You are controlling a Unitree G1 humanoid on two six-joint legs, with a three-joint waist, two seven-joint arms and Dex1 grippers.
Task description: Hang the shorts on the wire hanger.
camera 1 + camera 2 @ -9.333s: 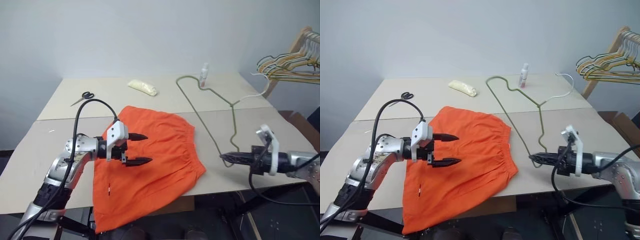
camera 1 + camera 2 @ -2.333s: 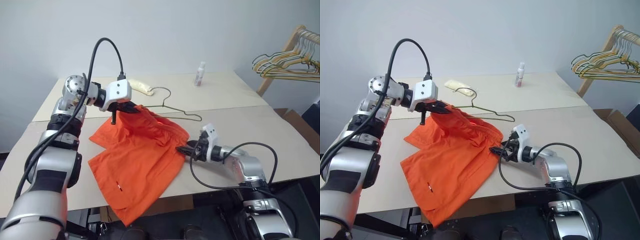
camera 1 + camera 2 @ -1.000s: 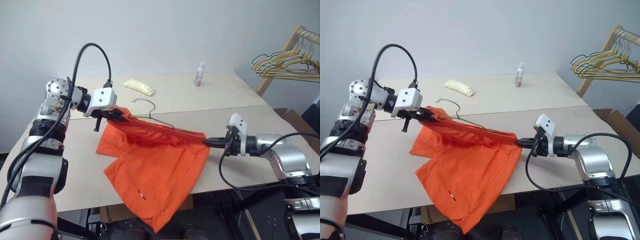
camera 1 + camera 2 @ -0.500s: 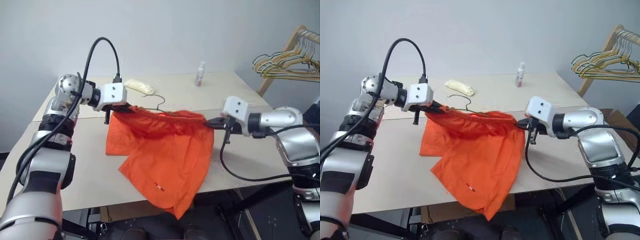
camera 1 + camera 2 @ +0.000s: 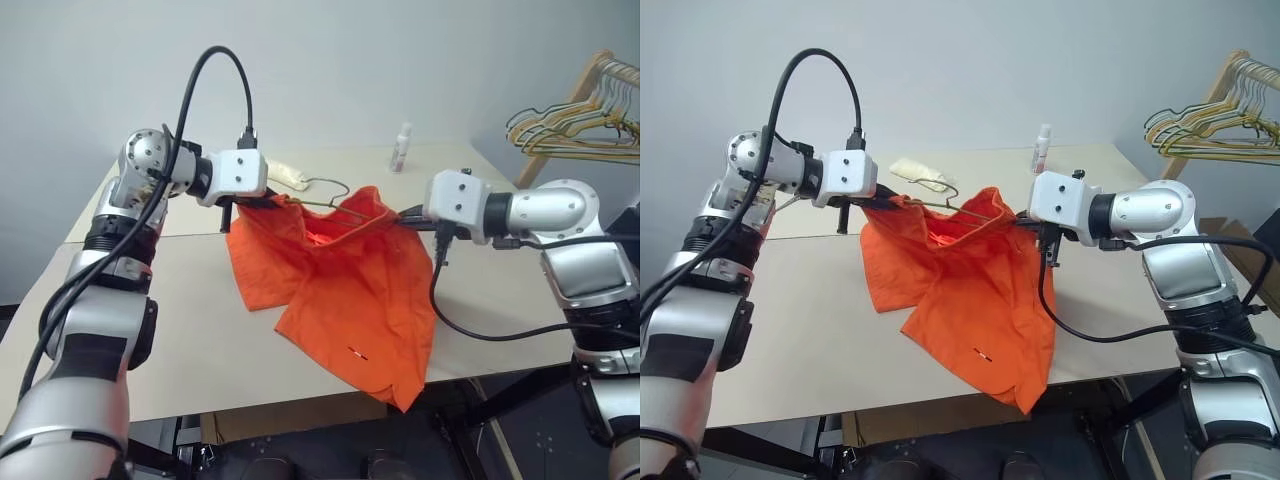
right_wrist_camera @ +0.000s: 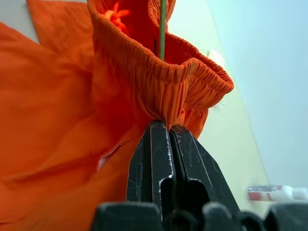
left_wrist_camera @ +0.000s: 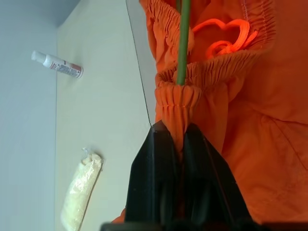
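Orange shorts (image 5: 345, 270); wrist views reveal wire hanger (image 7: 182, 43) inside waistband

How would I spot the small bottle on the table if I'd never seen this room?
Look to the far edge of the beige table, behind the orange shorts held up over it. The small bottle stands upright there, white with a pinkish label; its neighbour, a pale yellowish packet, lies flat.
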